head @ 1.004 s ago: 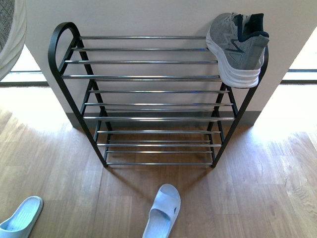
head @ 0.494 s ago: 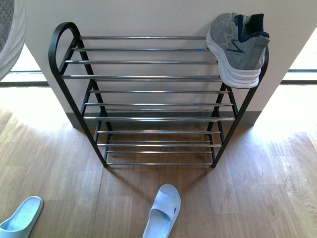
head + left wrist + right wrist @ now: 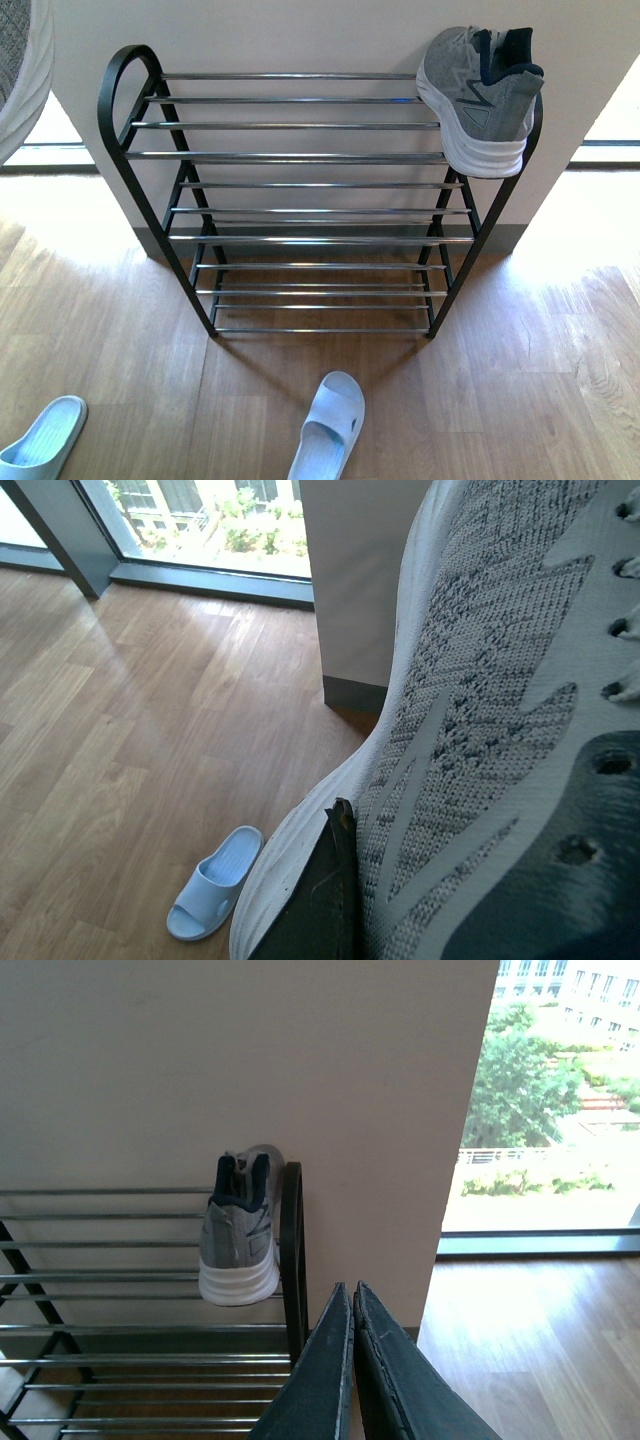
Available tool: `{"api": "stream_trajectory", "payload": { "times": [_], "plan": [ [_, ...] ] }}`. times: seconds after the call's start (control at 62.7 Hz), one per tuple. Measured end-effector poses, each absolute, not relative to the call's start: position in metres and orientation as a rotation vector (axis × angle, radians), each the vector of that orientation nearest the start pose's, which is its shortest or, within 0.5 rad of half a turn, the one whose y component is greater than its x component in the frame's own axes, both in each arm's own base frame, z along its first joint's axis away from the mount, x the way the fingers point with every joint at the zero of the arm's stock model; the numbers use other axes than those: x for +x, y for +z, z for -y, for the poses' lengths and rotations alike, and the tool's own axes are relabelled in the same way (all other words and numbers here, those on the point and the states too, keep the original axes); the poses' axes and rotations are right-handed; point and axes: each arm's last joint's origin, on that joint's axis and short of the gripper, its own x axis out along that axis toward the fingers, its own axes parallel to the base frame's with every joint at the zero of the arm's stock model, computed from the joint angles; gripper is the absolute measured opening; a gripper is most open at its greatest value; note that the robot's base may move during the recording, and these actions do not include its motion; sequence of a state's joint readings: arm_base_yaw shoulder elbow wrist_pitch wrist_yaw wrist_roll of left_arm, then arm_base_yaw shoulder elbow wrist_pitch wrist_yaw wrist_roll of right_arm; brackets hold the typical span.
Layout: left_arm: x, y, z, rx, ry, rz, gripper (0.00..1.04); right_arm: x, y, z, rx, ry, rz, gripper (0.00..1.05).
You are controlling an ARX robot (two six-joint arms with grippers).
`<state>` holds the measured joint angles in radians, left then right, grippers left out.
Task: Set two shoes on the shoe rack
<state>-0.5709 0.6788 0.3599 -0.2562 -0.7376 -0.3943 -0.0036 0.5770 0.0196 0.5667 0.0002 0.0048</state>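
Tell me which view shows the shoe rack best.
Front view: the whole rack, every tier. The right wrist view shows most of its width, but not all of it; the left wrist view shows none.

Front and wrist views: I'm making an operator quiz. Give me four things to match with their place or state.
1 sneaker in the right wrist view
2 sneaker in the left wrist view
3 middle slide
4 right gripper

A floor, before the shoe rack
B shut, empty
C top tier, right end
D held in the left gripper

Pairs: 1-C, 2-D, 3-A, 4-B
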Motion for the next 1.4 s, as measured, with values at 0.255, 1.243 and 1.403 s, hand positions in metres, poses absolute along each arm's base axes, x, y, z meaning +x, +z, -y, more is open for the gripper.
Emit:
{"api": "stream_trajectory", "payload": {
  "times": [0.255,1.243,1.403],
  "plan": [
    [0.129,0.201,0.060,-0.037,0.247,-0.414,0.02,0.126,0.172,0.000,0.004,-0.004,0.017,0.02],
    [0.129,0.201,0.060,-0.036,0.249,-0.414,0.02,0.097,0.170,0.000,0.004,-0.004,0.016,0.02],
    [0.129,0.201,0.060,-0.037,0.247,-0.414,0.02,0.097,0.170,0.000,0.004,-0.003,0.016,0.02]
  ]
}}
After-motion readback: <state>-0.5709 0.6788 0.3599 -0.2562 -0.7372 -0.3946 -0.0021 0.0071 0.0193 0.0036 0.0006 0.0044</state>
